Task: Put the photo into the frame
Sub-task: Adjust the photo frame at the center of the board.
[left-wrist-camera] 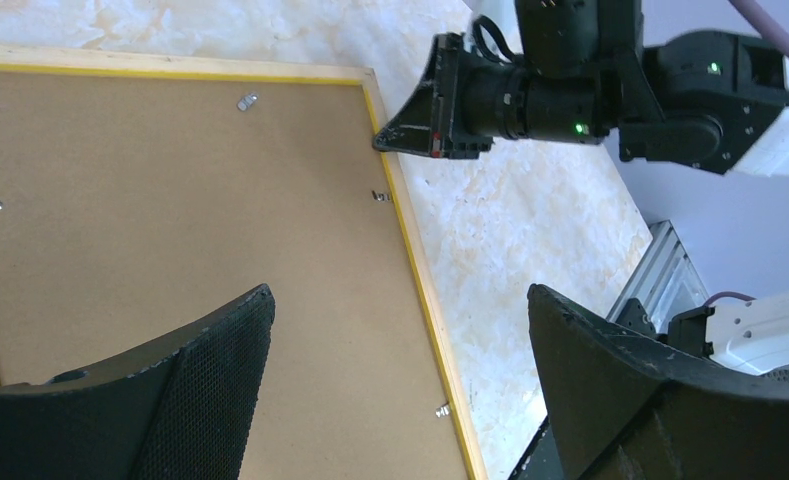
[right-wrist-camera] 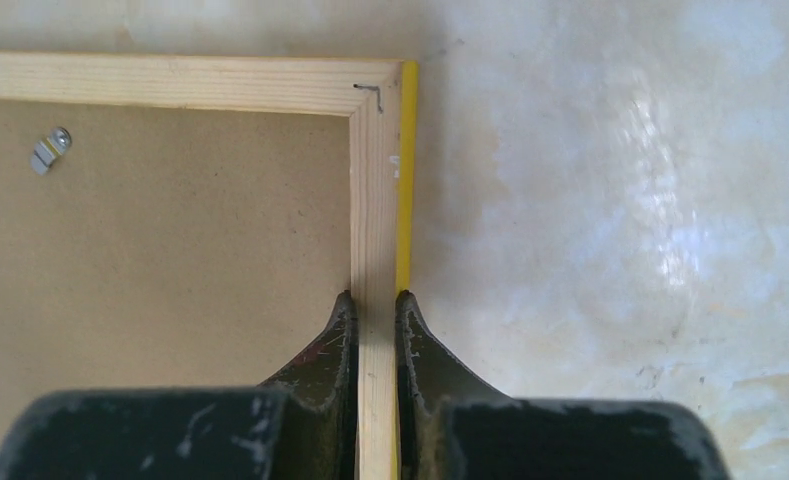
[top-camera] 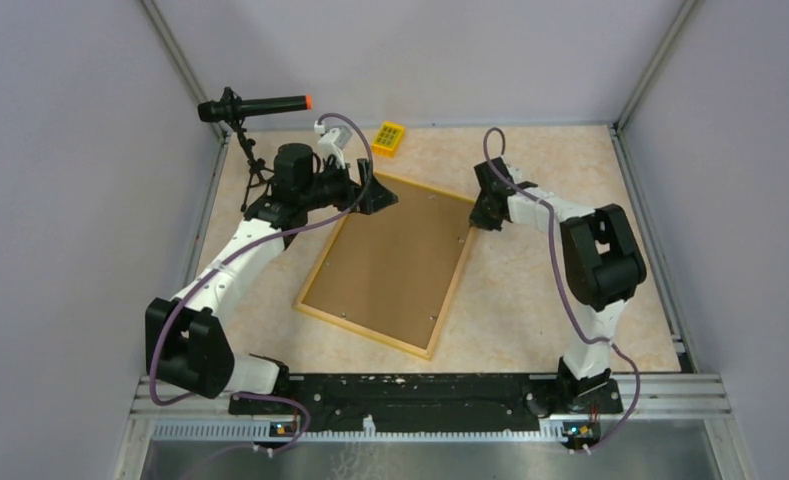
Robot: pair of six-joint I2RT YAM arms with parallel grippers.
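We look into a robotics lab cell: grey panel walls [top-camera: 60,200] on aluminium posts [top-camera: 182,55] enclose a marbled bench [top-camera: 530,300]. The left arm [top-camera: 235,262] and right arm [top-camera: 600,260] bolt to its metal rail [top-camera: 690,385].

The frame [top-camera: 362,331] lies flat and askew on the pale marbled desk [top-camera: 530,300], back side up, a brown backing board [top-camera: 390,260] filling it with small metal clips along the edges. The left arm stretches across to the far left corner, its pincer [top-camera: 378,192] high above the frame. The right pincer [top-camera: 483,212] sits at the far right corner. Behind them, near the back wall, there's a small yellow block [top-camera: 389,138], well apart from the frame. At the left edge stands a little tripod [top-camera: 253,170] carrying a black device with an orange tip [top-camera: 255,105].
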